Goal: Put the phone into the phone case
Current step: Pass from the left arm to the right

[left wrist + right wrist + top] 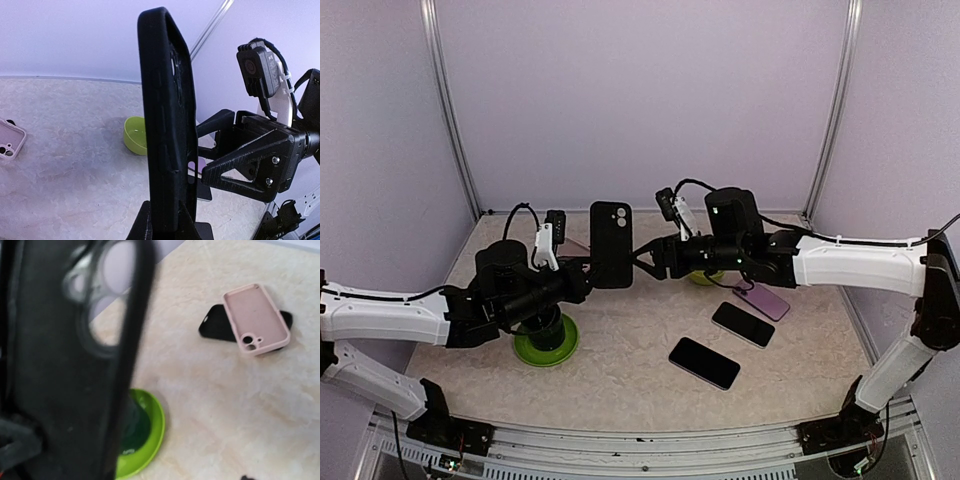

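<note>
Phone case [611, 243] upright, clamped in left gripper [165, 222]; right gripper [642, 256] parted beside it, empty; we next pass it the case.

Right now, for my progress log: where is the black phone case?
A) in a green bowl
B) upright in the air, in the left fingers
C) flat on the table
B: the black phone case stands upright, lower end clamped between the left fingers.

Probably a robotics lab cell: plain lilac walls [640, 90], aluminium corner posts [450, 110], marbled tabletop [620, 345].
</note>
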Controlling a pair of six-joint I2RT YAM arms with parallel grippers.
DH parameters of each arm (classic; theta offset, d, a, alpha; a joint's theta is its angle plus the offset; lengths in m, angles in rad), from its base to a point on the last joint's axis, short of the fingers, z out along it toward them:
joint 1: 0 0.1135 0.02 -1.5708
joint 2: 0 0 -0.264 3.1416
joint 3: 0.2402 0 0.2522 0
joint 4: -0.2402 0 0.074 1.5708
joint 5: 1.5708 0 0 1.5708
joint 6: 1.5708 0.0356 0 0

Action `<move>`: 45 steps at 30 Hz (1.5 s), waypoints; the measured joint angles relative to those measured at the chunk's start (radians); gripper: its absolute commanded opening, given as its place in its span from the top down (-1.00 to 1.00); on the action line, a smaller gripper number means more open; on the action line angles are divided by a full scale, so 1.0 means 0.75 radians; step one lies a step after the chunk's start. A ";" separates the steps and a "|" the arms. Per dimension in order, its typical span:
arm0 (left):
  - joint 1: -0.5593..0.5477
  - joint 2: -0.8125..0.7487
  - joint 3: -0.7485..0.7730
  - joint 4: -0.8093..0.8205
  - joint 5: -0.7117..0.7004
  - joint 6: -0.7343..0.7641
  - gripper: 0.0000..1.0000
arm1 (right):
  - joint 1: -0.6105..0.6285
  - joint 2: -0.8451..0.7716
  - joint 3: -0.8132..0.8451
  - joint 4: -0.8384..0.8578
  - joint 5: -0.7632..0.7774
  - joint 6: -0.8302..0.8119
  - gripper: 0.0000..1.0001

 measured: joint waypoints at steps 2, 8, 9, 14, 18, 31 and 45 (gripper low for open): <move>-0.034 -0.009 -0.020 0.030 -0.087 -0.016 0.95 | 0.004 0.019 0.018 0.011 0.024 0.009 -0.29; -0.107 -0.011 -0.023 0.084 -0.250 -0.033 0.95 | 0.014 0.073 0.077 0.044 0.049 0.012 -0.27; -0.113 -0.011 -0.023 0.091 -0.270 -0.036 0.95 | 0.015 0.080 0.086 0.046 0.047 0.014 -0.27; -0.135 -0.011 -0.030 0.138 -0.341 -0.046 0.95 | 0.015 0.099 0.103 0.099 -0.013 0.020 -0.12; -0.156 -0.011 -0.046 0.169 -0.401 -0.048 0.95 | 0.015 0.120 0.114 0.123 -0.062 0.032 0.28; -0.183 -0.011 -0.051 0.169 -0.532 -0.052 0.93 | 0.075 0.174 0.254 0.021 0.013 -0.043 0.98; -0.196 -0.005 -0.050 0.157 -0.549 -0.073 -0.25 | 0.102 0.209 0.327 -0.110 0.113 -0.113 1.00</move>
